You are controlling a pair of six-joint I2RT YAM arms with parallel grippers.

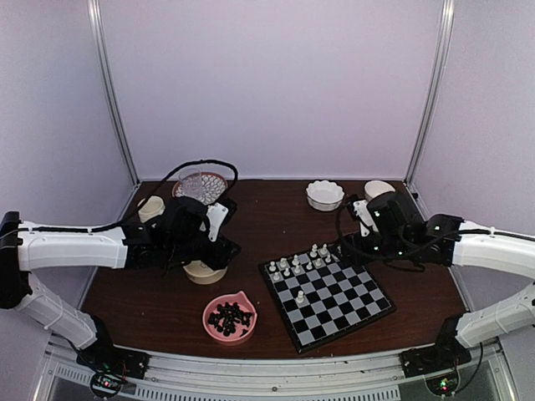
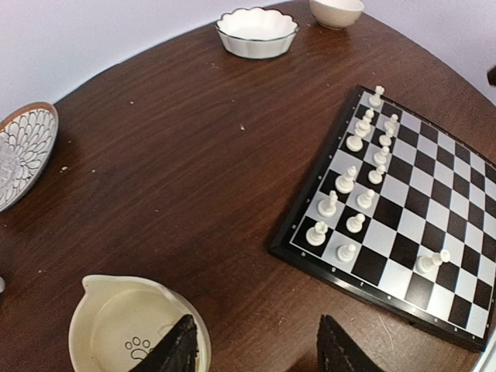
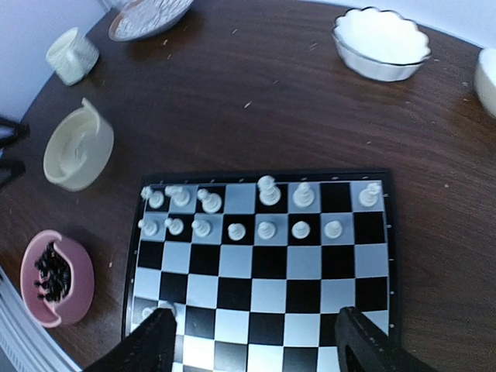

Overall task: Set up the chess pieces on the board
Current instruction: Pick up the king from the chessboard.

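The board [image 1: 328,294] lies right of centre; it also shows in the left wrist view [image 2: 434,209] and the right wrist view [image 3: 263,271]. Several cream-white chess pieces [image 1: 298,263] stand in two rows along its far-left edge [image 3: 267,229]. One more white piece [image 3: 166,310] stands apart [image 1: 300,296] [image 2: 431,262]. Black pieces fill a pink bowl [image 1: 230,317] [image 3: 57,277]. My left gripper [image 1: 209,251] [image 2: 260,353] is open and empty over the rim of an empty cream bowl [image 2: 124,329]. My right gripper [image 1: 348,246] [image 3: 256,345] is open and empty above the board.
A patterned plate [image 1: 201,185] and a small cup [image 1: 151,206] stand at the back left. A scalloped white bowl [image 1: 324,194] and a plain white bowl [image 1: 378,190] stand at the back right. The cream bowl [image 1: 205,271] sits left of the board.
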